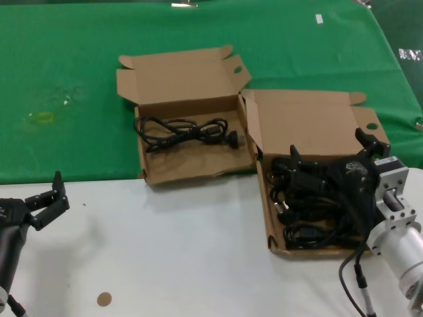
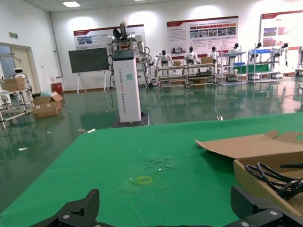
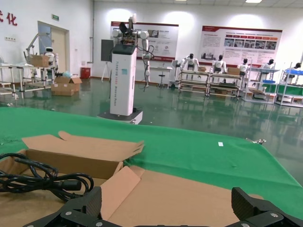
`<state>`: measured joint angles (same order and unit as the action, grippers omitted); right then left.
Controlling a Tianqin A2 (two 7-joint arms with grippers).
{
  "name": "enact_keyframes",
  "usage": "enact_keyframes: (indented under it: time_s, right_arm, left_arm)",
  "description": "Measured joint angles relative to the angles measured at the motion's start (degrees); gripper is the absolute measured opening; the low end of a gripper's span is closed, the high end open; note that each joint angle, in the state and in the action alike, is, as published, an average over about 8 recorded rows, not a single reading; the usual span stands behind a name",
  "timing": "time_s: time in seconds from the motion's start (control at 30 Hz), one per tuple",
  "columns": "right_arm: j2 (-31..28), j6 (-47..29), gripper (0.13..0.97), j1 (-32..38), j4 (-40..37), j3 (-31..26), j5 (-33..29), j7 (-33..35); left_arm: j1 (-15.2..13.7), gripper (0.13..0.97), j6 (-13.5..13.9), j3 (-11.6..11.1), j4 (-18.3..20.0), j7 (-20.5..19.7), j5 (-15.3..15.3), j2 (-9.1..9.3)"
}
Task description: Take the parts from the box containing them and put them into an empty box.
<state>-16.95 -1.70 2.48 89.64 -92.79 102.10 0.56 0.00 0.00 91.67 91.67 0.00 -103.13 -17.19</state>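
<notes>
Already one power cord (image 1: 190, 130) lies in the smaller box (image 1: 198, 168); the open right end effector (image 1: 328, 160) hovers over cords (image 1: 310, 218) remaining in the larger box (image 1: 310, 119).

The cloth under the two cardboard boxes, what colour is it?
Plain green; the cloth shows best in the head view, spread under both boxes.

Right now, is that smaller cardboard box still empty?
No. The smaller box already holds one coiled black power cord lying flat in its tray, with its lid folded back open.
</notes>
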Motion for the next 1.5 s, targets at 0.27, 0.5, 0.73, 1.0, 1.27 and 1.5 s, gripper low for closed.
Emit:
enact_keyframes:
  time_s: [0.27,0.5,0.73,1.0,1.27,1.5]
  right_arm:
    - [0.0,0.0,0.966,0.0,0.0,0.0,0.0,0.0]
    - [0.0,0.0,0.966,0.0,0.0,0.0,0.0,0.0]
    - [0.0,0.0,0.966,0.0,0.0,0.0,0.0,0.0]
    - [0.0,0.0,0.966,0.0,0.0,0.0,0.0,0.0]
    - [0.0,0.0,0.966,0.0,0.0,0.0,0.0,0.0]
    - [0.0,0.0,0.966,0.0,0.0,0.0,0.0,0.0]
  left_arm:
    - [0.0,0.966,0.0,0.0,0.0,0.0,0.0,0.00]
    - [0.0,0.966,0.0,0.0,0.0,0.0,0.0,0.00]
    - [0.0,0.966,0.0,0.0,0.0,0.0,0.0,0.00]
    - [0.0,0.966,0.0,0.0,0.0,0.0,0.0,0.00]
    - [0.0,0.966,0.0,0.0,0.0,0.0,0.0,0.00]
    - [0.0,0.966,0.0,0.0,0.0,0.0,0.0,0.00]
